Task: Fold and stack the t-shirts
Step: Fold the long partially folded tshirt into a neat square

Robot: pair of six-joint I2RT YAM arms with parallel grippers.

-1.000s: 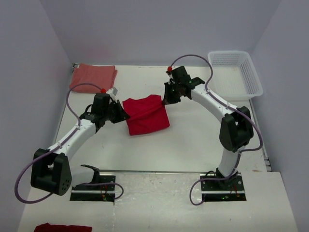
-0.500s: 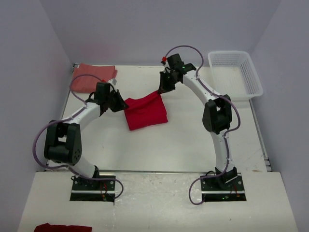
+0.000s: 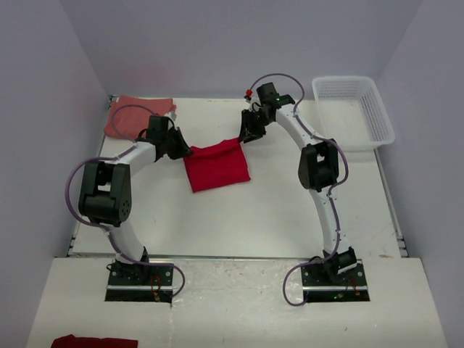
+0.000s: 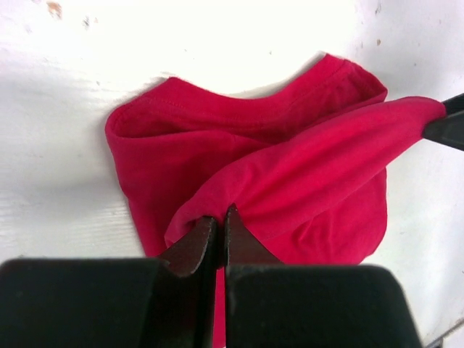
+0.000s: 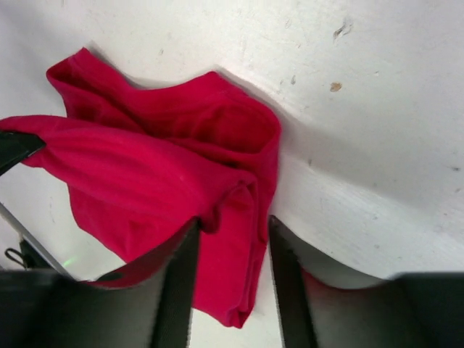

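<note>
The bright red t-shirt (image 3: 216, 165) lies folded mid-table, its far edge lifted into a taut band between the two grippers. My left gripper (image 3: 185, 150) is at its left corner, shut on a pinch of the red cloth (image 4: 217, 217). At the right corner my right gripper (image 3: 243, 138) stands open, and the red cloth (image 5: 232, 225) hangs loose between its parted fingers. The salmon-red t-shirt (image 3: 138, 116) lies folded in the back left corner, apart from both grippers.
A white lattice basket (image 3: 377, 119) stands at the back right. Another dark red cloth (image 3: 94, 341) lies on the near ledge at bottom left. Grey walls enclose the table on three sides.
Both arms reached farther back and carried the red shirt's edge a little toward the back. The right gripper's jaws have opened off the cloth; the left gripper stays shut on it.
</note>
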